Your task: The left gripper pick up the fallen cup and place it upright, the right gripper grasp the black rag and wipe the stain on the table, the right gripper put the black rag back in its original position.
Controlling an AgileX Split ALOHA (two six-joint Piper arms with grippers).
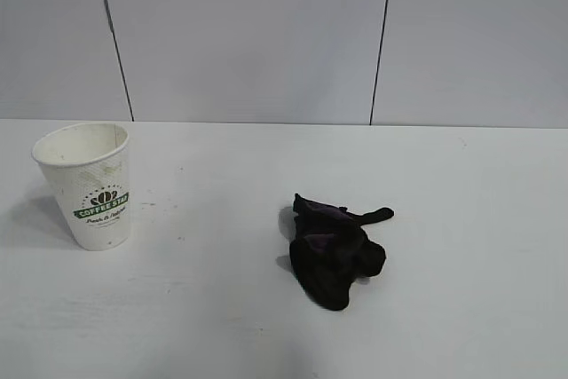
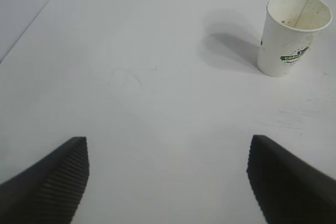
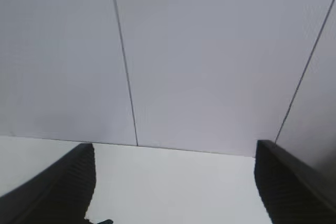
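Note:
The white paper cup (image 1: pixel 89 185) with its green COFFEE band stands upright on the table (image 1: pixel 444 219) at the far left. The black rag (image 1: pixel 333 250) lies crumpled near the middle, its thin loop pointing right. No stain shows in any view. Neither arm appears in the exterior view. In the left wrist view my left gripper (image 2: pixel 167 139) is open over bare table with nothing between its fingers, and the cup (image 2: pixel 291 35) stands well ahead of it and off to one side. My right gripper (image 3: pixel 173 144) is also open and empty, facing the back wall above the table.
A grey panelled wall (image 1: pixel 266 33) with dark vertical seams runs along the table's far edge. Bare white tabletop lies between the cup and the rag and to the rag's right.

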